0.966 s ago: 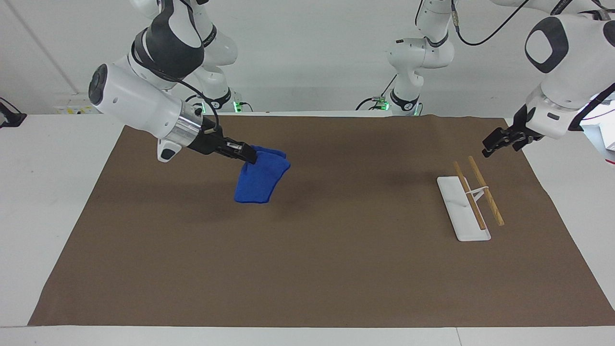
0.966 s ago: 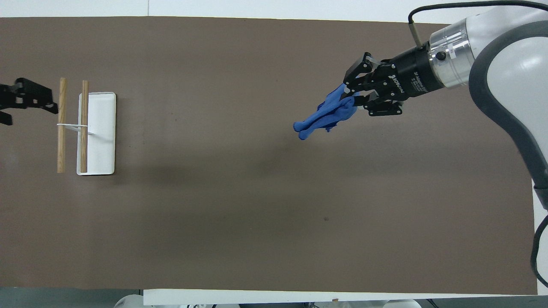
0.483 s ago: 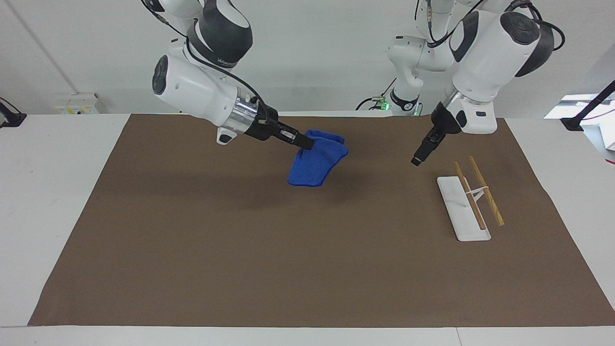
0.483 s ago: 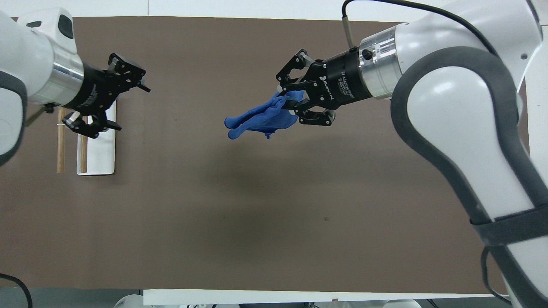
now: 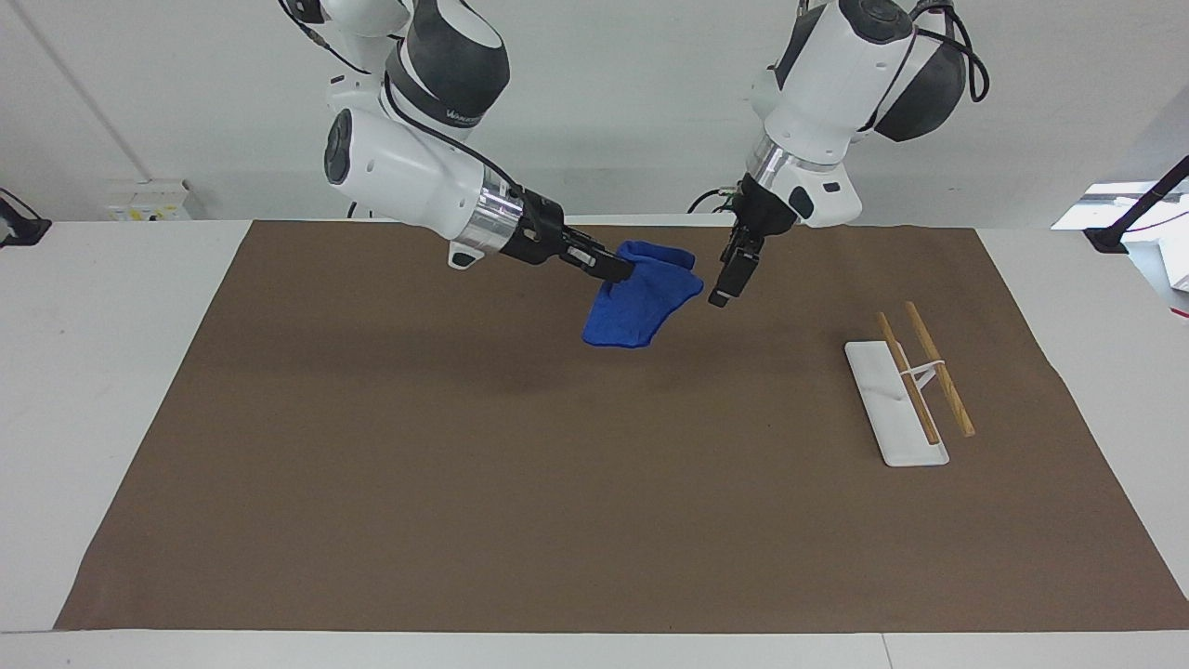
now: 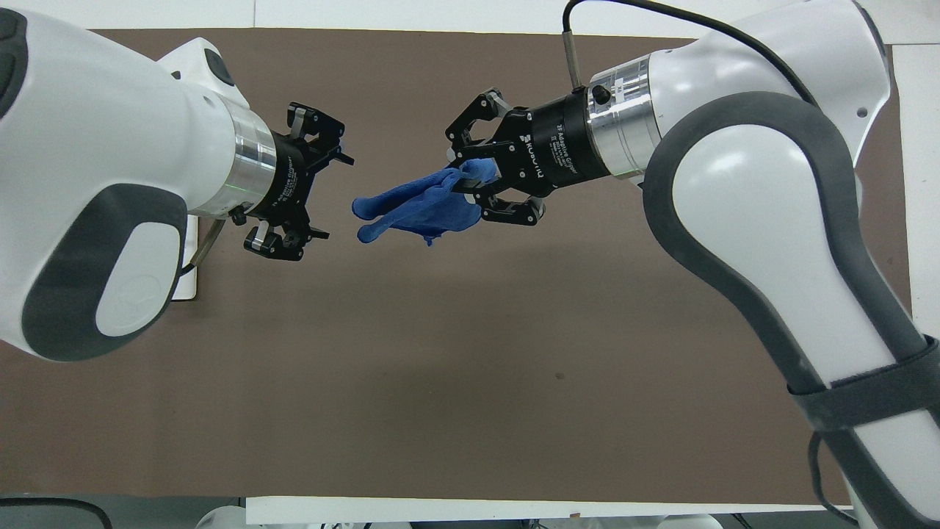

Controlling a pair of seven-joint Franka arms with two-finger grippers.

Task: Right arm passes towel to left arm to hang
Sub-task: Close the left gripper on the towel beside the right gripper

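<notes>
Facing view. Right gripper (image 5: 620,268) up over the brown mat (image 5: 372,483), clamped on one end of the blue towel (image 5: 641,305); the rest of the cloth hanging free at 5 o'clock from the pinch, clear of the mat. Left gripper (image 5: 722,290) pointing down, just beside the towel's edge at 3 o'clock, not touching. White rack (image 5: 896,404) with two wooden rails standing toward the left arm's end of the table, well apart from both grippers.

Overhead view. Right gripper (image 6: 470,180) closed on the bunched towel (image 6: 415,209); folded free end pointing at 9 o'clock. Left gripper (image 6: 312,195) with fingers spread wide, facing that free end across a small gap. Rack base (image 6: 185,253) mostly hidden under the left arm.

Risks, judged. Free end limp and doubled: left fingers could close on one layer only, or on air if the cloth sways. Early release by the right gripper would drop the towel onto the mat. A bunched grab would leave the towel hanging badly on the rails.
</notes>
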